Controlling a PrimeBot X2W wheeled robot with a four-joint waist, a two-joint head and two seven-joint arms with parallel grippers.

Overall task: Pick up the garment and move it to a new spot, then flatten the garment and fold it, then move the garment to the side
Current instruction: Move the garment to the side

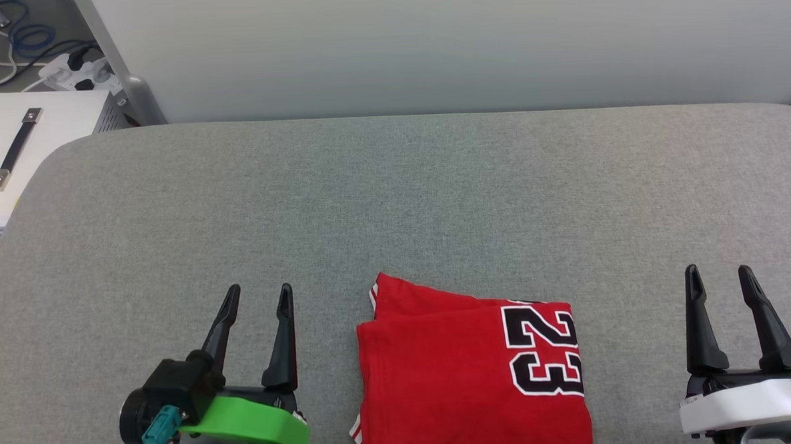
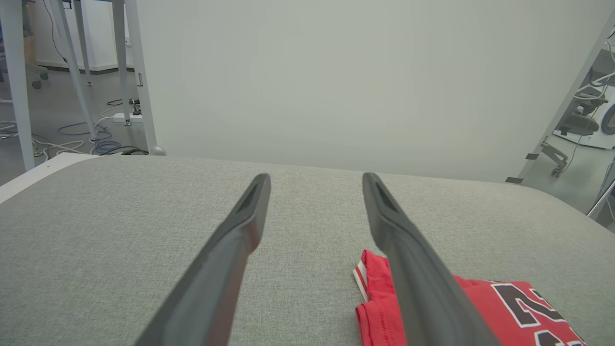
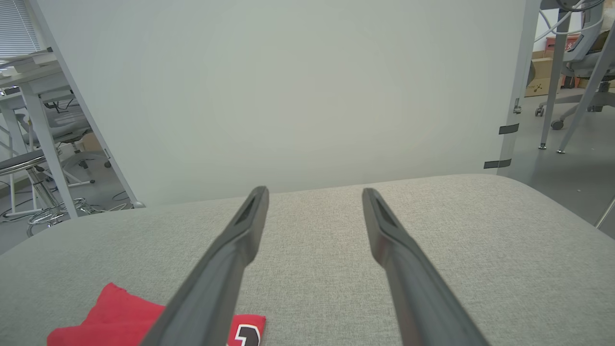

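The garment (image 1: 455, 373) lies folded into a compact red rectangle near the front edge of the grey padded table (image 1: 394, 195), a black-and-white "23" on its right part and striped trim at its left edge. My left gripper (image 1: 258, 295) stands open to its left, apart from it, nothing between the fingers. My right gripper (image 1: 718, 273) stands open to its right, also apart. In the left wrist view the garment (image 2: 485, 312) lies low right, partly behind a finger (image 2: 408, 259) of the open left gripper (image 2: 314, 179). In the right wrist view the garment (image 3: 115, 319) lies low left of the open right gripper (image 3: 314, 192).
A pale wall panel (image 1: 454, 46) rises behind the table's far edge. To the far left, off the table, stand a white box with a black handle (image 1: 18, 145) and a power strip with cables (image 1: 75, 69). Chairs and desk legs (image 3: 571, 77) stand beyond.
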